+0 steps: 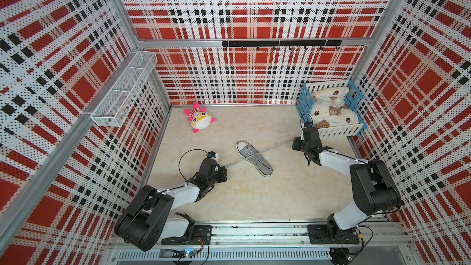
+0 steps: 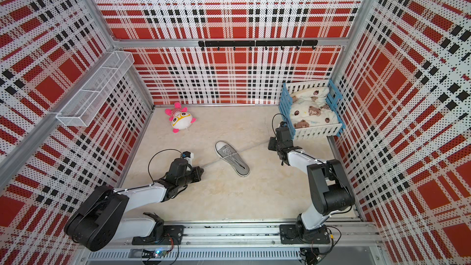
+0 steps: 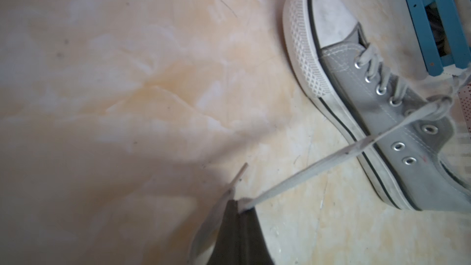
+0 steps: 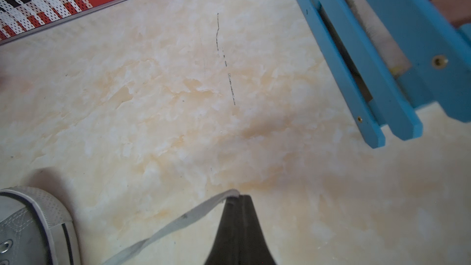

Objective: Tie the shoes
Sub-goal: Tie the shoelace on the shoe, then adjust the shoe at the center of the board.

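Note:
The shoe, a grey canvas sneaker with a white toe cap, lies on its sole mid-floor. Its two pale laces are pulled out straight to opposite sides. My left gripper sits left of the shoe. In the left wrist view it is shut on the end of one lace, which runs taut to the shoe. My right gripper is right of the shoe. In the right wrist view it is shut on the other lace, with the toe nearby.
A pink-and-white plush toy lies near the back wall. A blue-and-white slatted crib with a bear-print blanket stands at back right, close behind my right gripper. A white wire basket hangs on the left wall and a black hook rail on the back wall.

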You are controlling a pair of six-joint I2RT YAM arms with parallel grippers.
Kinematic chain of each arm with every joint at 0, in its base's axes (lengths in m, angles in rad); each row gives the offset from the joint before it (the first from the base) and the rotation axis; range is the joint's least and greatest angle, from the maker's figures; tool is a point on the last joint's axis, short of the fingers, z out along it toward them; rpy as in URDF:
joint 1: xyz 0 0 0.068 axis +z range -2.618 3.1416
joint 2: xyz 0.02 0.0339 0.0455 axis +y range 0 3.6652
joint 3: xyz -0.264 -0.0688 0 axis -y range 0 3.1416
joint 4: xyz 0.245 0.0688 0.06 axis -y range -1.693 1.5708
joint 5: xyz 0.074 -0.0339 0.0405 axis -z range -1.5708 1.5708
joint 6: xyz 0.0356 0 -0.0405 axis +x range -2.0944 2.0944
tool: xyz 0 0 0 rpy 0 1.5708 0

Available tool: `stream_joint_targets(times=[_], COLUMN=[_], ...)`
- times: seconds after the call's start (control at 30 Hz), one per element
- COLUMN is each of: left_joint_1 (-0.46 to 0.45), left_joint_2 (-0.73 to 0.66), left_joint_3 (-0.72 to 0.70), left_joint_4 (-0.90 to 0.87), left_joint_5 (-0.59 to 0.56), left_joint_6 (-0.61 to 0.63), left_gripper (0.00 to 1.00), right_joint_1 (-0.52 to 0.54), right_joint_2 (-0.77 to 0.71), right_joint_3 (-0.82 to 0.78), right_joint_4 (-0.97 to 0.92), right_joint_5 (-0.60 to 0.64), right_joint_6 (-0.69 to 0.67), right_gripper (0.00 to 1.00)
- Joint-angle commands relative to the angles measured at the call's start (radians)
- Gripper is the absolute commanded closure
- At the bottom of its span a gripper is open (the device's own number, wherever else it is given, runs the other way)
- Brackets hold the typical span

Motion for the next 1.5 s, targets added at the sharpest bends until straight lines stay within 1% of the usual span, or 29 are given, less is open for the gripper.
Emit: stream_joint_targets(times=[0.0,0.17,0.2,0.23,0.27,0.4,0.47,0.53,0.6,0.7,0.77,0.83,0.87,0.97,1.03,1.07,1.13,1.17,1.23,1.37,1.47], left_joint_1=[0.042,0.118,0.121,0.158,0.171,0.190,0.172,0.108,0.030,-0.014,-0.013,-0.012,-0.012,-0.013,-0.010,-0.007,-0.006,-0.006,-0.006,-0.004,0.001], left_joint_2=[-0.051,-0.091,-0.097,-0.101,-0.103,-0.096,-0.085,-0.079,-0.063,-0.018,0.011,0.032,0.040,0.049,0.043,0.038,0.031,0.027,0.025,0.030,0.031], left_joint_3=[-0.027,-0.060,-0.066,-0.069,-0.075,-0.065,-0.043,-0.004,0.048,0.111,0.140,0.162,0.172,0.185,0.184,0.181,0.178,0.177,0.182,0.201,0.213], left_joint_4=[0.031,0.032,0.036,0.038,0.044,0.047,0.058,0.069,0.072,0.075,0.076,0.079,0.081,0.082,0.081,0.081,0.082,0.081,0.082,0.082,0.081], left_joint_5=[-0.009,-0.013,-0.013,-0.013,-0.012,-0.022,-0.007,-0.015,-0.049,-0.060,-0.052,-0.043,-0.036,-0.026,-0.025,-0.023,-0.020,-0.020,-0.017,-0.013,-0.005], left_joint_6=[-0.068,-0.120,-0.129,-0.135,-0.142,-0.137,-0.119,-0.098,-0.074,-0.054,-0.043,-0.033,-0.030,-0.023,-0.022,-0.022,-0.022,-0.022,-0.024,-0.021,-0.021], left_gripper=[1.00,1.00,1.00,1.00,1.00,1.00,1.00,1.00,1.00,1.00,1.00,1.00,1.00,1.00,1.00,1.00,1.00,1.00,1.00,1.00,1.00], right_joint_1=[-0.007,-0.012,-0.013,-0.015,-0.019,-0.024,-0.024,-0.017,-0.002,0.008,0.009,0.022,0.038,0.087,0.112,0.131,0.169,0.184,0.215,0.286,0.328], right_joint_2=[0.033,0.064,0.071,0.078,0.085,0.108,0.119,0.119,0.105,0.063,0.020,-0.024,-0.048,-0.113,-0.150,-0.168,-0.186,-0.185,-0.167,-0.102,-0.081], right_joint_3=[0.024,0.039,0.043,0.046,0.049,0.061,0.067,0.062,0.049,0.027,0.010,0.003,0.003,0.003,-0.006,-0.016,-0.033,-0.042,-0.049,-0.054,-0.078], right_joint_4=[-0.013,-0.049,-0.054,-0.057,-0.060,-0.071,-0.072,-0.072,-0.081,-0.114,-0.144,-0.189,-0.216,-0.286,-0.296,-0.284,-0.257,-0.240,-0.222,-0.213,-0.174], right_joint_5=[0.001,0.015,0.015,0.013,0.009,-0.015,-0.053,-0.087,-0.101,-0.127,-0.128,-0.095,-0.055,0.036,0.035,0.002,-0.095,-0.156,-0.238,-0.316,-0.390], right_joint_6=[-0.009,-0.030,-0.032,-0.032,-0.034,-0.034,-0.040,-0.043,-0.053,-0.064,-0.073,-0.091,-0.100,-0.117,-0.129,-0.145,-0.153,-0.150,-0.137,-0.125,-0.097], right_gripper=[1.00,1.00,1.00,1.00,1.00,1.00,1.00,1.00,1.00,1.00,0.87,0.75,0.61,0.52,0.47,0.45,0.45,0.47,0.49,0.58,0.60])
